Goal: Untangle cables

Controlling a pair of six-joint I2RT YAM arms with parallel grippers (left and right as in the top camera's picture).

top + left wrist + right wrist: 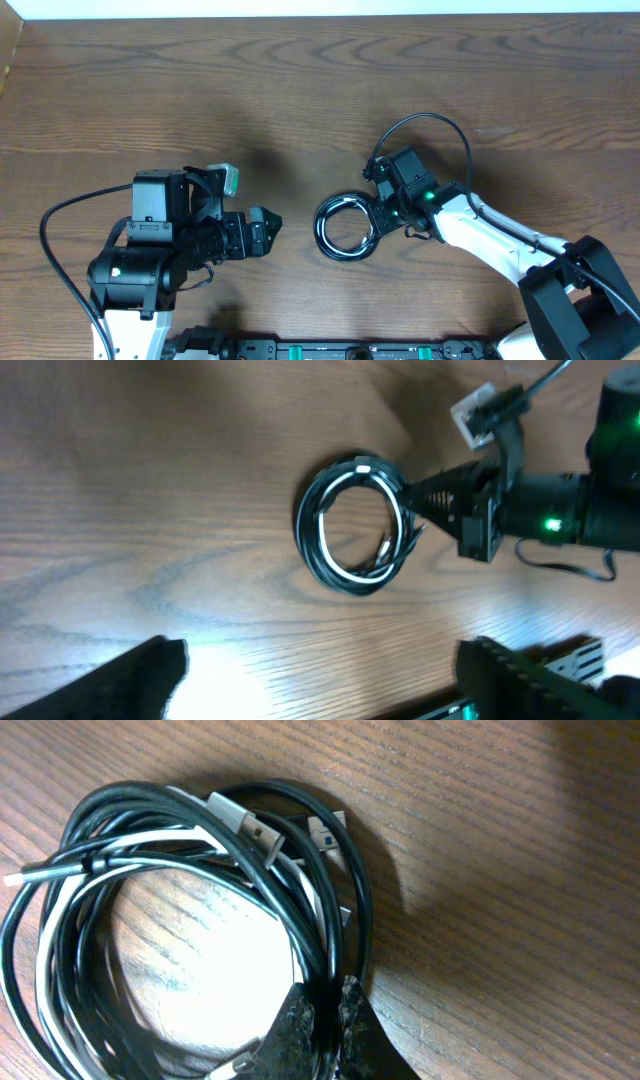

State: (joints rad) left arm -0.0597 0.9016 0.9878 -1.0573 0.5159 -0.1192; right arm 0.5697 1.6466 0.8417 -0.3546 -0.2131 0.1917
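Note:
The cables lie wound together in one small ring on the wooden table, black strands with one white strand among them. In the right wrist view the black cables and the white cable fill the left side, with small plug ends lying across the top. My right gripper is shut on black strands at the ring's right edge. My left gripper stands open to the left of the ring, apart from it. In the left wrist view its fingers frame bare wood below the ring.
The right arm's own thick black wire arches behind its wrist. The left arm's wire loops at the left. A black rail runs along the near table edge, and a white strip marks the far edge.

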